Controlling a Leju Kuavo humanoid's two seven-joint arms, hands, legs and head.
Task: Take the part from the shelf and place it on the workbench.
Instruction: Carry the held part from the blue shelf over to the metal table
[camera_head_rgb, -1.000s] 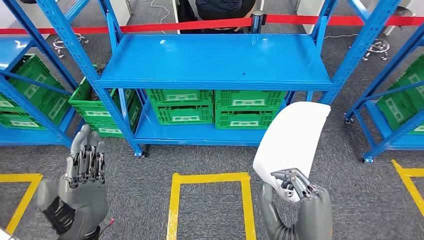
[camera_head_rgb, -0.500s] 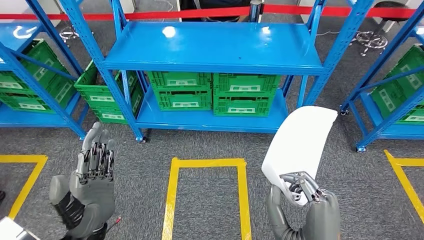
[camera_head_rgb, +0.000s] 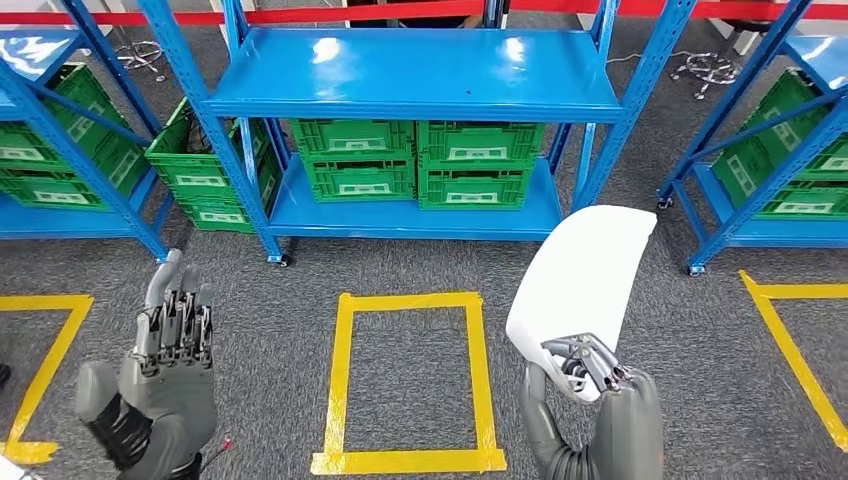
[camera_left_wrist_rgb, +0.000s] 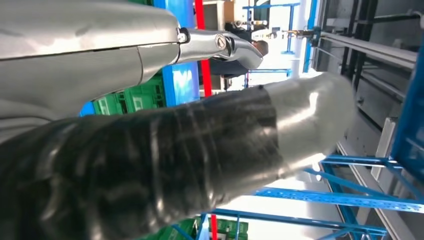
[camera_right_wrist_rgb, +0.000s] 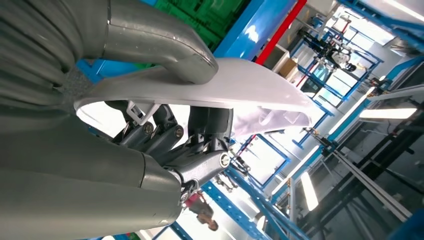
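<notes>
The part (camera_head_rgb: 582, 285) is a white curved plastic panel, standing upright at the lower right of the head view. My right hand (camera_head_rgb: 590, 395) grips its lower edge, thumb on one face and fingers on the other. The right wrist view shows the same white panel (camera_right_wrist_rgb: 240, 82) pinched between my thumb (camera_right_wrist_rgb: 165, 42) and fingers (camera_right_wrist_rgb: 192, 150). My left hand (camera_head_rgb: 165, 375) is raised at the lower left with its fingers straight and close together, holding nothing. Up close, the left hand (camera_left_wrist_rgb: 150, 165) appears as a dark taped finger and grey cover.
A blue shelf rack (camera_head_rgb: 415, 75) stands ahead, its top deck bare, with green crates (camera_head_rgb: 420, 170) on the lower deck. More blue racks with green crates (camera_head_rgb: 60, 150) stand left and right. Yellow tape (camera_head_rgb: 405, 380) marks a rectangle on the grey carpet. A red barrier band (camera_head_rgb: 330, 12) runs behind.
The whole scene has slid upward and away: the camera has moved back from the rack. The yellow rectangle's near edge has come into view. Both hands keep their pose, the right still holding the panel.
</notes>
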